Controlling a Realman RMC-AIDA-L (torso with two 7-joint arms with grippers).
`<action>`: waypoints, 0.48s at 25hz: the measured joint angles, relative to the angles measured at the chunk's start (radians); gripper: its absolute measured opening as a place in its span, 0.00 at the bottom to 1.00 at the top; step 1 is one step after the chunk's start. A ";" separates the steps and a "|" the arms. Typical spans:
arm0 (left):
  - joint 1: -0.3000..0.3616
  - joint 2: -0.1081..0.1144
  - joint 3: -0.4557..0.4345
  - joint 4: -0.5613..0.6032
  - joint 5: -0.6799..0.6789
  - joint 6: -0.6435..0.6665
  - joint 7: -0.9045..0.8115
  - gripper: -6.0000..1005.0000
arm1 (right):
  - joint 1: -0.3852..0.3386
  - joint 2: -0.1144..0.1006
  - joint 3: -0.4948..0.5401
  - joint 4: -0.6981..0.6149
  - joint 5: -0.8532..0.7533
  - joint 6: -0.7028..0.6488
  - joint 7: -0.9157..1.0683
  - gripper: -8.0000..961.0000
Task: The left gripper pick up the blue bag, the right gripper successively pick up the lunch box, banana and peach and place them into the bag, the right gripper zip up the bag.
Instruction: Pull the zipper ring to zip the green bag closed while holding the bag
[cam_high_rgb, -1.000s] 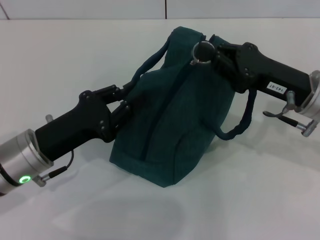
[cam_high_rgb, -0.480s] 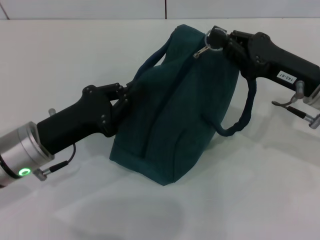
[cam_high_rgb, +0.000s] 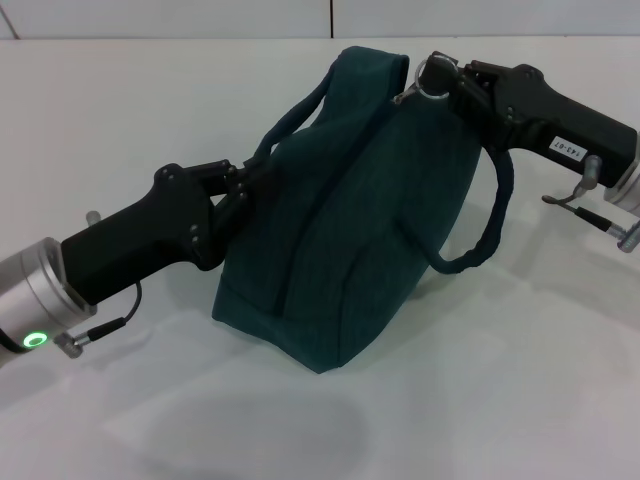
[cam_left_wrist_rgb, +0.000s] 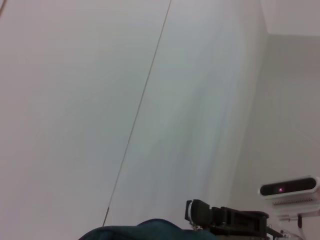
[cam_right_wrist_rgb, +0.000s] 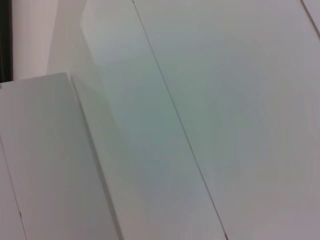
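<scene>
Plain white tabletop (cam_high_rgb: 120, 120) under everything, with a white wall behind it along the far edge. So the blue bag (cam_high_rgb: 350, 220) sits about mid-tabletop, closer to the far edge than to me, standing on its base and leaning a bit. It looks full and bulgy, and its top seam looks closed along the part I can see.

My left pincer (cam_high_rgb: 243, 190) comes in low from the near-left corner and is clamped on the blue bag, right at its left side where one looped handle (cam_high_rgb: 295, 118) starts. The fingers are pressed into the fabric there.

My right pincer (cam_high_rgb: 447, 82) reaches in from the right edge and is up at the top right end of the bag, shut, with its fingertips hooked through the silver ring pull (cam_high_rgb: 432, 80) of the zipper. The ring sits around the fingertips, touching the top corner of the bag.

The other handle (cam_high_rgb: 490, 225) hangs loose down the right side of the bag, looping under my right arm without touching the tabletop as far as I can tell.

Left wrist view only catches a sliver of teal fabric and my right pincer farther off. Right wrist view is just wall panels.
</scene>
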 joint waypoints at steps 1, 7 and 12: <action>0.000 0.000 0.000 0.000 0.000 0.001 0.000 0.06 | 0.000 0.000 0.000 0.000 0.000 0.001 -0.001 0.02; -0.006 0.000 0.004 0.000 0.021 0.004 0.000 0.06 | 0.000 0.001 0.002 -0.004 0.007 -0.017 -0.001 0.02; -0.012 -0.012 0.004 0.007 0.071 0.004 0.007 0.06 | 0.031 -0.001 0.009 -0.024 0.008 -0.026 0.033 0.02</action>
